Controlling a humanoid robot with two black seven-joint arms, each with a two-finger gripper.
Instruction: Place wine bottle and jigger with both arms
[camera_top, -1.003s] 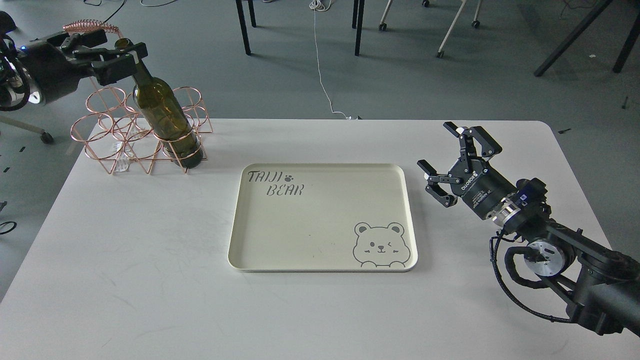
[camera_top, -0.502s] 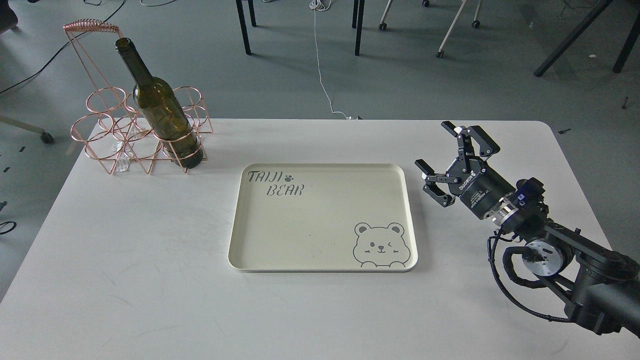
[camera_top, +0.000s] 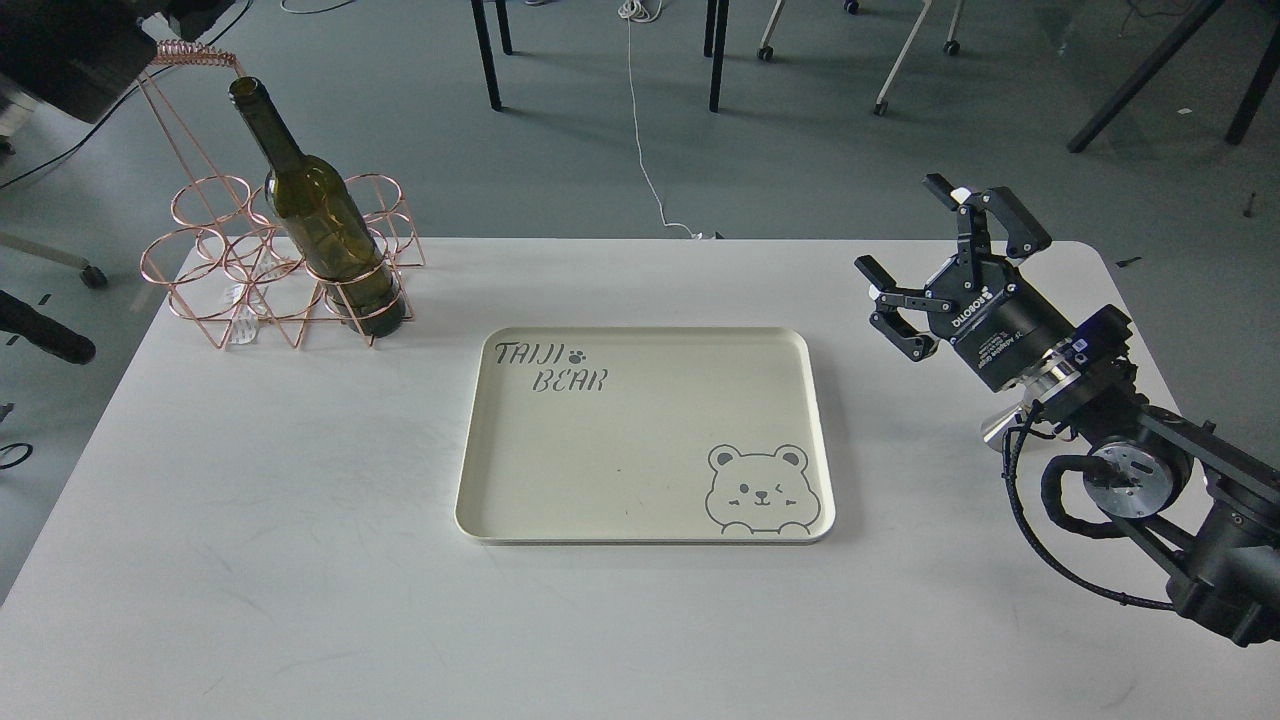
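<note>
The wine bottle (camera_top: 322, 215) stands tilted in a front ring of the copper wire rack (camera_top: 225, 270) at the table's far left. Nothing holds it. My right gripper (camera_top: 898, 224) is open and empty, raised above the table's right side, right of the cream tray (camera_top: 650, 430). A small shiny silver piece (camera_top: 1000, 428), seemingly the jigger, shows on the table under my right wrist, mostly hidden by the arm. A dark blurred part of my left arm (camera_top: 70, 45) fills the top left corner, clear of the bottle. Its fingers cannot be made out.
The white table (camera_top: 300, 560) carries the tray with "TAIJI BEAR" lettering and a bear drawing. A dark blurred bar (camera_top: 40, 338) shows off the table's left edge. Chair and table legs and a cable (camera_top: 645, 150) stand on the grey floor behind.
My left gripper let go of the bottle's neck and withdrew up to the left corner. My right gripper rose, uncovering the silver piece under its wrist.
</note>
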